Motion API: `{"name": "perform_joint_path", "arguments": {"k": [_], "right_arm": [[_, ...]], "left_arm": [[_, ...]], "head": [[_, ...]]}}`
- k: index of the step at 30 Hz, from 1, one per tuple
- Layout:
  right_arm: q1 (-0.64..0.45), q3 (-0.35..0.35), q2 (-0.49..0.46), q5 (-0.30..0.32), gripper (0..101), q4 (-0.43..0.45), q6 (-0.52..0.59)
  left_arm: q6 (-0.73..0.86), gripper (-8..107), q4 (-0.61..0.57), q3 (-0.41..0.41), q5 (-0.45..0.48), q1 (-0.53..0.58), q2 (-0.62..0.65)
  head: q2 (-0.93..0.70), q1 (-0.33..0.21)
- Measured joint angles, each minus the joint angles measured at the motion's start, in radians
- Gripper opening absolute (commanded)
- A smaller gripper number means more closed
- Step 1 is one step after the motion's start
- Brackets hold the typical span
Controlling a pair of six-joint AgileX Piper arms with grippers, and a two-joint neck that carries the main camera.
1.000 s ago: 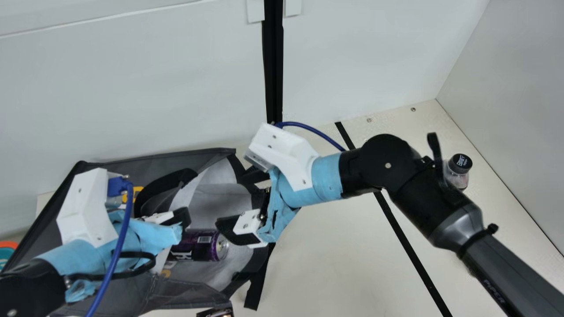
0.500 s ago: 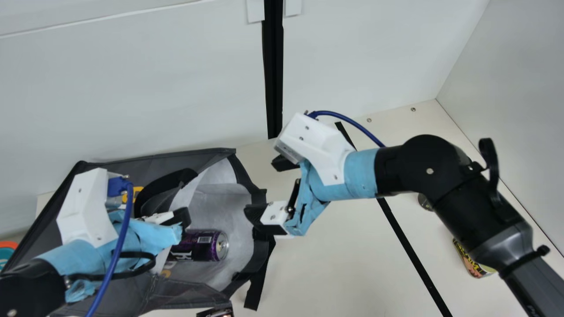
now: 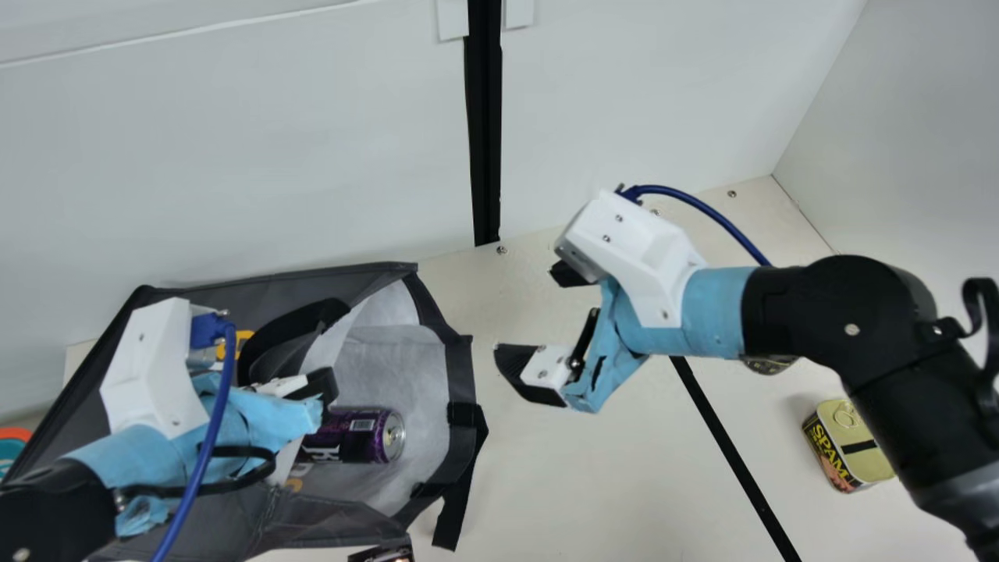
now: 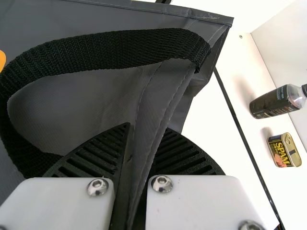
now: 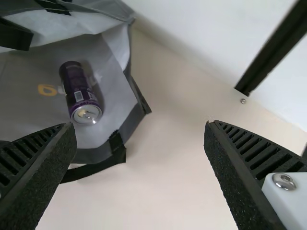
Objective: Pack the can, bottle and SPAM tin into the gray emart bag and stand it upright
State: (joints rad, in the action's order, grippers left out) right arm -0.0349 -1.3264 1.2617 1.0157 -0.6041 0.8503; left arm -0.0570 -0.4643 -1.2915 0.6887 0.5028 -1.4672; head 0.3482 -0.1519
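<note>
Nearest in the main view, we've got a dark item (image 3: 382,554) cut off at the bottom edge, can't tell what. Next, gray bag (image 3: 312,521) lying on its side, mouth facing our right arm. Left gripper (image 3: 324,385) at the bag: fingers closed on a fold of its gray fabric, per our left wrist view. Purple can (image 3: 355,435) lies on its side inside the bag. Right gripper (image 3: 526,312) is above the table (image 3: 577,499), off the bag's mouth, fingers wide apart, nothing between them. Past the black strip (image 3: 726,437) we see the SPAM tin (image 3: 831,449), then the bottle (image 4: 273,103) upright near it. White wall (image 3: 624,94) behind.
</note>
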Motion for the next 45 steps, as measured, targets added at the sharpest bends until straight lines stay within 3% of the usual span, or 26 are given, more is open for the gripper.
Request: {"name": "perform_joint_path", "arguments": {"k": [17, 34, 36, 45], "right_arm": [[-0.164, -0.002, -0.111, 0.031, 95, 0.124, -0.110], [-0.318, -0.127, -0.172, 0.178, 95, 0.307, -0.189], [-0.325, -0.138, -0.187, 0.205, 95, 0.332, -0.201], [-0.272, -0.093, -0.263, 0.208, 95, 0.480, -0.320]], "left_arm": [[0.000, -8, 0.000, 0.000, 0.000, 0.000, 0.000], [0.000, -8, 0.000, 0.000, 0.000, 0.000, 0.000], [0.000, -8, 0.000, 0.000, 0.000, 0.000, 0.000], [0.000, -8, 0.000, 0.000, 0.000, 0.000, 0.000]], "head": [[0.000, 0.000], [-0.002, 0.000], [0.000, 0.000], [0.000, 0.000]]}}
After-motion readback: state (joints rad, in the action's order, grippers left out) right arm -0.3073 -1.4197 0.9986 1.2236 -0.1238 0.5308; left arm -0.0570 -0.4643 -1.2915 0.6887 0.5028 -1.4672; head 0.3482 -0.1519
